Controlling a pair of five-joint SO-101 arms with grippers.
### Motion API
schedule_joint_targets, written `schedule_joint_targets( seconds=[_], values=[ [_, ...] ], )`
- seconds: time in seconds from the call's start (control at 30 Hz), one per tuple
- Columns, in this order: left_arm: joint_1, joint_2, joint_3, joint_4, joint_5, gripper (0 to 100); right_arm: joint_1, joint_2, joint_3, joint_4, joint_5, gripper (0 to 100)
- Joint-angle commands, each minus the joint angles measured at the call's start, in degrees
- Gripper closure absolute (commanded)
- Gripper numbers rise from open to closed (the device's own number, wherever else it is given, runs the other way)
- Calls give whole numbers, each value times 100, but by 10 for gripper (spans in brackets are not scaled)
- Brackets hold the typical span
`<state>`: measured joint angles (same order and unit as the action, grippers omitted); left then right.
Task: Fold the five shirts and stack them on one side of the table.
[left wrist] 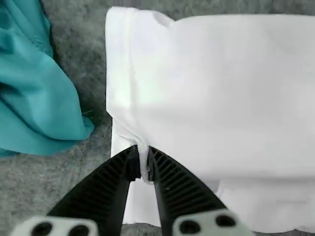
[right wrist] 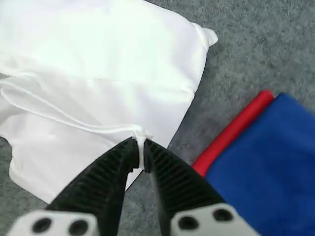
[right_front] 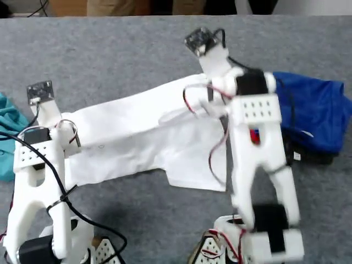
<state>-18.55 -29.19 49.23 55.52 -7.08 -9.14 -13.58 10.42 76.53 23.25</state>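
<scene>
Item under inspection: a white cotton-like shirt [right_front: 137,137], lying flat across the middle of the grey felt-covered tabletop [right_front: 110,55] between the two arms. It is laid over itself in part, and one lower layer shows along its near edge.

Handling assessment: the fabric appears thin, light and fully limp. It will not hold a shape, it will sag between any two held points, and it is likely to drag on the rough tabletop rather than slide. It is not fragile. The layers are liable to separate if only the top one is pinched.

Grip points: seams and doubled edges offer the firmest hold. The left fingers [left wrist: 113,182] are closed on a raised ridge of white cloth at the shirt's end nearest the teal garment. The right fingers [right wrist: 106,177] are closed on a hem fold at the opposite end. Both pinches look narrow, so slippage is a risk under tension.

Surroundings: a crumpled teal fabric shirt [left wrist: 34,98] lies just beside the white shirt's left end. A blue fabric shirt [right wrist: 266,167] rests on a red one [right wrist: 231,132] near the right end, not touching the white shirt.
</scene>
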Motion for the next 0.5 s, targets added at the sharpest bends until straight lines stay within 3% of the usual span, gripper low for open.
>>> schedule_joint_targets(
  seconds=[0.0, 0.2, 0.47],
  values=[
    [0, -189, 105, 35, -176, 982, 163, -1156, 1288, -510, 53, 997],
    [-404, -189, -105, 299, -193, 982, 163, -2510, 2800, -712, 167, 997],
    [-290, -295, 255, 536, -360, 982, 330, -3389, 3793, -774, 334, 997]
  ],
)
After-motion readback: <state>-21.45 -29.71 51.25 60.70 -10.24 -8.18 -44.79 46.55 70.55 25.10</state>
